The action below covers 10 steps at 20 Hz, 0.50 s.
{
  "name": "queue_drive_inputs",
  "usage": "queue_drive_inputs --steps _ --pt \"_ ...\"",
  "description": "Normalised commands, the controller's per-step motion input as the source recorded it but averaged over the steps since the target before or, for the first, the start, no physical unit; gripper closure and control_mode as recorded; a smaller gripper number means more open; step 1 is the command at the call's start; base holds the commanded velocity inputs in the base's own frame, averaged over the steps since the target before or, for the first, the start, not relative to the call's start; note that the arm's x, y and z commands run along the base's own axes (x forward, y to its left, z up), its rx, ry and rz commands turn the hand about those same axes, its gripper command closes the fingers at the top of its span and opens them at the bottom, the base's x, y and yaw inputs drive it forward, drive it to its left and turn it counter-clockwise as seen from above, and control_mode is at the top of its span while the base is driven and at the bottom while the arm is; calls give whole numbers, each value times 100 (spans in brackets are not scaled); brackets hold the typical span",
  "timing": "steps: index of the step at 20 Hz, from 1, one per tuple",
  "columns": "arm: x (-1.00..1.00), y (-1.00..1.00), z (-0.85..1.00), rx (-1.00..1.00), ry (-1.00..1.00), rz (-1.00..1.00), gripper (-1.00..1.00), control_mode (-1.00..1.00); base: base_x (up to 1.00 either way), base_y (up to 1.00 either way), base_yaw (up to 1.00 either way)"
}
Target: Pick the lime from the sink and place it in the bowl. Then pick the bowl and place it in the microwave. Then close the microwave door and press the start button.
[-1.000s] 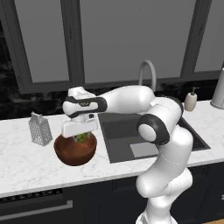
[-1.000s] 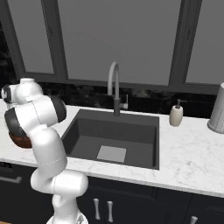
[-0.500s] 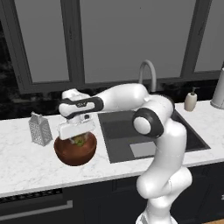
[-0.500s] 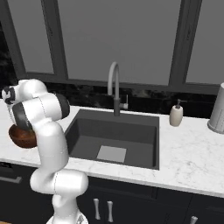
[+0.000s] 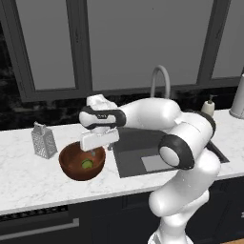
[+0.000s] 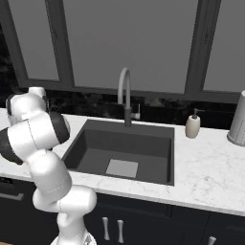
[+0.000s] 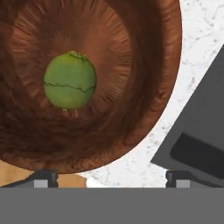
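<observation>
The lime (image 7: 70, 80) lies loose on the floor of the bowl (image 5: 71, 162), a round fruit with no long axis I can make out. The bowl stands upright, mouth up, on the white marbled tabletop (image 5: 28, 178) just left of the sink (image 6: 124, 150). My hand (image 5: 98, 141) hangs just above the bowl with its fingers spread wide, holding nothing. Behind the tabletop runs a dark wall with large grey window panes. A box grater (image 5: 43, 140) stands near the bowl, on its far left. A curved faucet (image 6: 125, 98) rises at the sink's far edge, with a soap bottle (image 6: 193, 125) to its right.
</observation>
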Motion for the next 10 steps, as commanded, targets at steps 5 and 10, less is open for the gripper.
queue_drive_inputs --steps 5,10 --pt "14 -31 -29 20 4 -3 -100 -100 0 0 0" --pt "46 10 -27 18 1 -2 -100 -100 0 0 0"
